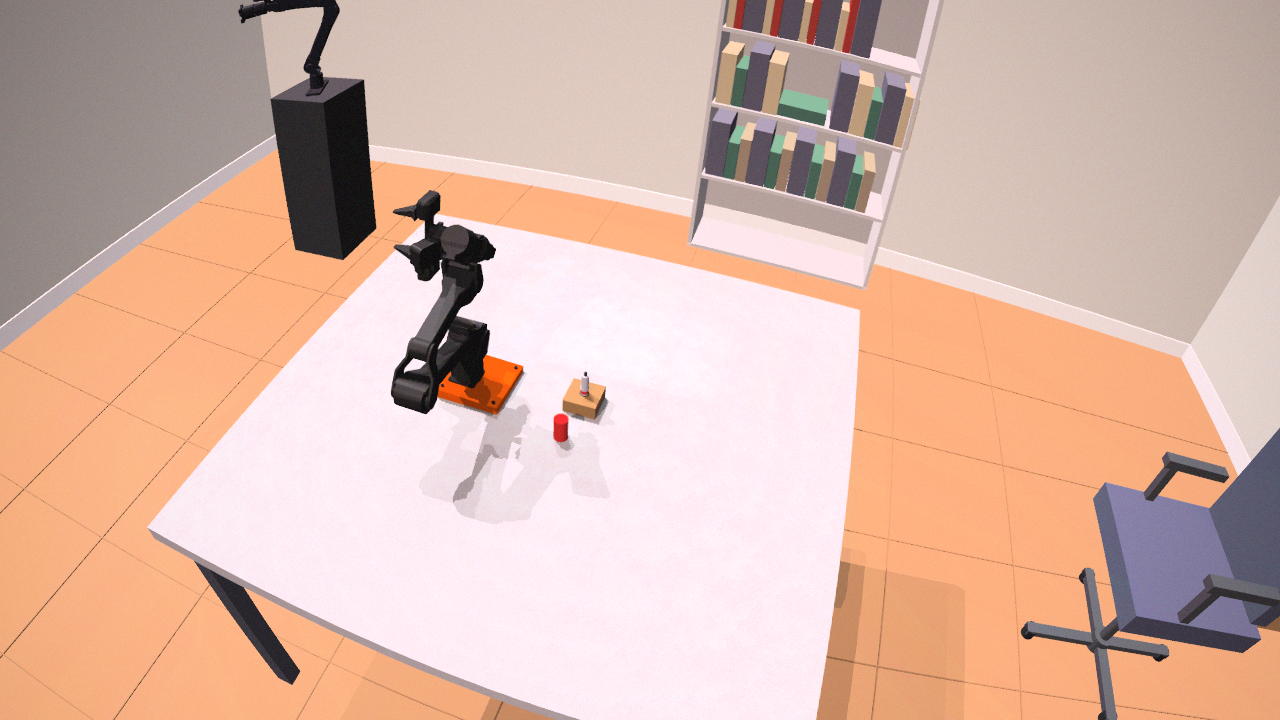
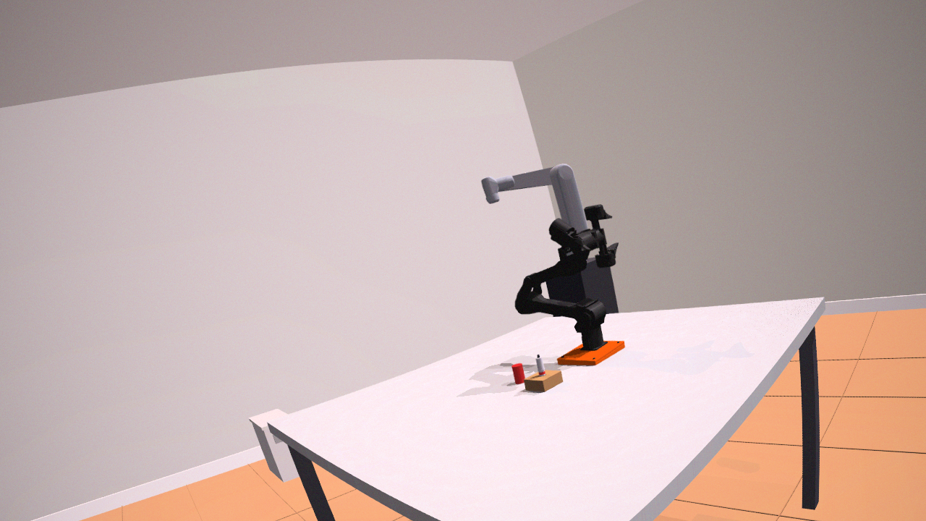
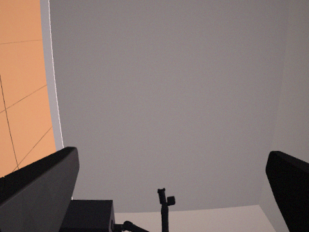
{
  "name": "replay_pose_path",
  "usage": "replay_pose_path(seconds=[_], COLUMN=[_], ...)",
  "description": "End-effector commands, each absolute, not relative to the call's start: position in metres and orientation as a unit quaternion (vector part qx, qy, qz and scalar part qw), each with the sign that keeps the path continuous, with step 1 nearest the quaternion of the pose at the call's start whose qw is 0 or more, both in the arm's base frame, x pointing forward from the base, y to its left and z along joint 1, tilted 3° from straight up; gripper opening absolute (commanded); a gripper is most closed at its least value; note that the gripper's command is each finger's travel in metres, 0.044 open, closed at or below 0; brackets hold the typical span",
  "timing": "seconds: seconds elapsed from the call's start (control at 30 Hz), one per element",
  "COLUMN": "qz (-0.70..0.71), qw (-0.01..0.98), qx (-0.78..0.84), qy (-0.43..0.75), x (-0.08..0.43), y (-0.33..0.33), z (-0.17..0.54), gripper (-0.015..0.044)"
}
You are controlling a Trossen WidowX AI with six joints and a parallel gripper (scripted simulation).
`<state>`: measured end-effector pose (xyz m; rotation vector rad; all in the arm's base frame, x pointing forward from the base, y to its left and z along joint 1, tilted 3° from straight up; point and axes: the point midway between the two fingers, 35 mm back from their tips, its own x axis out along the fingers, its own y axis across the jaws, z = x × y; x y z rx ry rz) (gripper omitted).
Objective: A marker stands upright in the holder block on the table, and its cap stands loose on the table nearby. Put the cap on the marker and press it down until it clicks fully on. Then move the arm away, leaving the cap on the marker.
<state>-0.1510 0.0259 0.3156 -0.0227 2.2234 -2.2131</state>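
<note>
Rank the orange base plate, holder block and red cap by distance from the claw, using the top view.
From the open claw, raised at the table's far side:
1. Orange base plate, under the arm.
2. Holder block, right of the plate.
3. Red cap, just in front of the block; nearly tied with it.

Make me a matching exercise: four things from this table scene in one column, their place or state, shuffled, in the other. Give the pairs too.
Things:
1. cap
2. marker
3. holder block
4. gripper

States:
A. raised high, fingers wide apart, holding nothing
B. tan, resting on the table beside the orange base plate
C. red, standing loose on the table
D. upright in the block, uncapped

Pairs: 1-C, 2-D, 3-B, 4-A
</note>
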Motion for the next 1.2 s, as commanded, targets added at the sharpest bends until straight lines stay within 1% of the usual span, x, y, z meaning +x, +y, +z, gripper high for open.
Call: replay_pose_path(seconds=[0.0, 0.07, 0.17, 0.37, 0.5, 0.67, 0.8, 0.93, 1.17], qz=[-0.707, -0.718, -0.735, -0.741, -0.723, -0.690, -0.652, -0.609, -0.522], qw=[-0.002, -0.038, -0.122, -0.292, -0.400, -0.510, -0.584, -0.641, -0.697], qx=[-0.005, 0.010, 0.048, 0.139, 0.207, 0.288, 0.351, 0.409, 0.491], qy=[0.707, 0.695, 0.665, 0.588, 0.524, 0.426, 0.332, 0.228, 0.018], x=[-0.151, -0.149, -0.138, -0.092, -0.044, 0.025, 0.084, 0.142, 0.232], y=[0.028, 0.045, 0.085, 0.161, 0.201, 0.232, 0.240, 0.231, 0.175], z=[0.317, 0.324, 0.337, 0.352, 0.352, 0.340, 0.323, 0.301, 0.252], gripper=[0.0374, 0.0321, 0.0251, 0.0251, 0.0251, 0.0251, 0.0251, 0.0251, 0.0251])
